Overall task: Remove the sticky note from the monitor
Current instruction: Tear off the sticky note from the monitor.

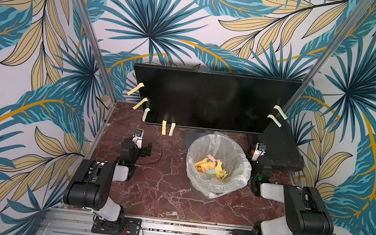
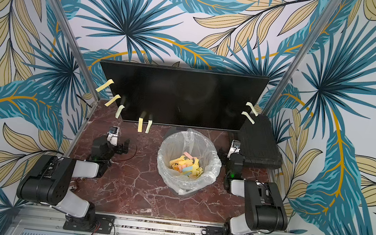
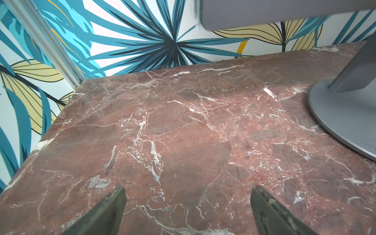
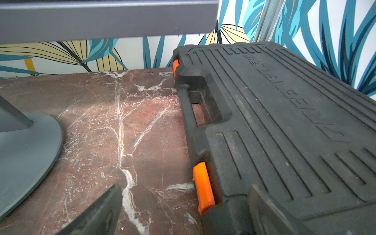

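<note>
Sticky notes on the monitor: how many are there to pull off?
7. On the monitor: left edge, top note, middle note, lowest note; bottom edge, yellow note and greenish note; right edge, upper note and lower note. Any behind the screen would be hidden.

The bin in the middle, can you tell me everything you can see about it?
The bin is round and grey. It stands upright on the table, in front of the monitor. A clear, crinkly plastic bag lines it and folds over its rim. Inside lies a heap of paper strips, mostly yellow, with some pink, blue and orange. It has no lid, and nothing holds it.
</note>
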`<state>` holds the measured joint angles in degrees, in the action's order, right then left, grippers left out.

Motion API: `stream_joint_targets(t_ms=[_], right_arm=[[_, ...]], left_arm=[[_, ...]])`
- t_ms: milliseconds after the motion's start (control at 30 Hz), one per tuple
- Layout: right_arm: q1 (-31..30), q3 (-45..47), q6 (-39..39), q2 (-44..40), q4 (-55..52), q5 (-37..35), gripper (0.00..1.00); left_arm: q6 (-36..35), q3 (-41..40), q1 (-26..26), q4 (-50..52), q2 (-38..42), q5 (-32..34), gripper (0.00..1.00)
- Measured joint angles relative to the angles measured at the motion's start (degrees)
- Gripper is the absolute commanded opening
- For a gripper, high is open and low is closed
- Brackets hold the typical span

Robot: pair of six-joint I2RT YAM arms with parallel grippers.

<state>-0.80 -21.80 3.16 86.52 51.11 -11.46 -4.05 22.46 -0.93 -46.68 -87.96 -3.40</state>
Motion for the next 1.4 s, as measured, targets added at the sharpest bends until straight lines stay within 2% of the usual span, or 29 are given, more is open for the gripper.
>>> stream_joint_targets(t_ms=[1000,1167,1400], right_arm=[[0.0,0.0,0.0,0.0,0.0,-0.1,1.00],[-0.1,-1.8,1.0,-4.4,-7.3,-3.2,1.00],[-0.1,-6.3,4.7,-14.8,-22.7,-9.8,1.00]], left_arm=[[0.0,-0.1,0.0,0.1,0.4,0.0,1.00],[0.1,-0.4,0.0,3.5,7.8,0.0,1.00],[3.0,-0.1,-0.3,17.2,22.6,0.8,1.00]])
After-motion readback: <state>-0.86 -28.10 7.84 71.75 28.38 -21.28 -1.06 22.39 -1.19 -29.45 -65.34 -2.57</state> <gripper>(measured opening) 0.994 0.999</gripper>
